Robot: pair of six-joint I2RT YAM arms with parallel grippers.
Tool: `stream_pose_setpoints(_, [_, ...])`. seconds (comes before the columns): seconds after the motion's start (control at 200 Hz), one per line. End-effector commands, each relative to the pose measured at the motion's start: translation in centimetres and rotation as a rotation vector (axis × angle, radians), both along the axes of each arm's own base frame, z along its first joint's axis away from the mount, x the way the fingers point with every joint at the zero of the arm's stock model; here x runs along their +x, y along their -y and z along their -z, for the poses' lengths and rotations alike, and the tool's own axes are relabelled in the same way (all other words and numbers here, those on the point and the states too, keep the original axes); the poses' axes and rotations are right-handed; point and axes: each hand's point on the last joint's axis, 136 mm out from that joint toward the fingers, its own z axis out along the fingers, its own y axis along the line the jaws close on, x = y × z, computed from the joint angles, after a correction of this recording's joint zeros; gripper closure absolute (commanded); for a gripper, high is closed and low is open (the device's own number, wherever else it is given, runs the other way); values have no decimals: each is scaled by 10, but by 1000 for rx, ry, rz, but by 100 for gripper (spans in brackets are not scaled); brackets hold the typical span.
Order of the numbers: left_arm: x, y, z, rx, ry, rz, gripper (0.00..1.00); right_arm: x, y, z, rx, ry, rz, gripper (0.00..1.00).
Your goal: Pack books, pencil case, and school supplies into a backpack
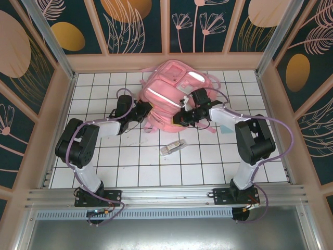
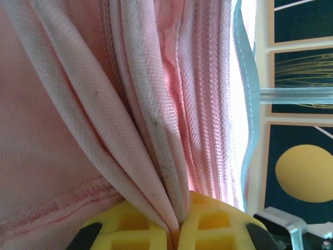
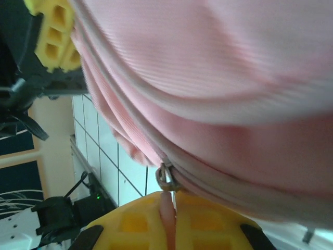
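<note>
My left gripper (image 2: 176, 223) is pressed together on a fold of the backpack (image 1: 171, 83). Pink cloth and a grubby pale seam are squeezed between its yellow fingers (image 2: 130, 229). From above, I see it at the bag's near left edge, with the arm reaching in from the left.

My right gripper (image 3: 169, 211) is clamped on the pink zip pull (image 3: 165, 205). The metal slider (image 3: 166, 178) sits just past the fingertips, on the zip line that runs along the bag's side. From above, this gripper is at the bag's near right edge, opposite the left one.

The backpack lies at the far middle of the white-tiled table (image 1: 130, 166), its front face up and its pale strips catching the light. A narrow clear box (image 1: 173, 148) lies at a slant on the tiles nearer my side. It is apart from the bag and between the two arms.
</note>
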Motion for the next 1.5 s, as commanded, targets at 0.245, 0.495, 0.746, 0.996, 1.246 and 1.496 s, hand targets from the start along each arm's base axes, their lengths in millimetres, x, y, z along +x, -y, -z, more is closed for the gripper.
stream_pose_setpoints(0.245, [62, -114, -41, 236, 228, -386, 100, -48, 118, 70, -688, -342, -10, 100])
stream_pose_setpoints(0.495, [67, -113, -49, 263, 245, -357, 100, 11, 198, 64, -1080, -181, 88, 100])
stream_pose_setpoints(0.746, [68, -118, -51, 291, 245, -328, 100, 72, 248, 43, -1200, -55, 255, 100])
stream_pose_setpoints(0.996, [72, -110, -51, 307, 209, -256, 44, 73, 122, 22, -492, -32, 154, 100])
stream_pose_setpoints(1.246, [54, -103, -81, 208, 206, -248, 35, 58, 31, 6, -120, -51, 52, 100])
stream_pose_setpoints(1.496, [6, -59, -77, 16, 156, -253, 28, 42, -21, -23, 125, -99, -25, 92])
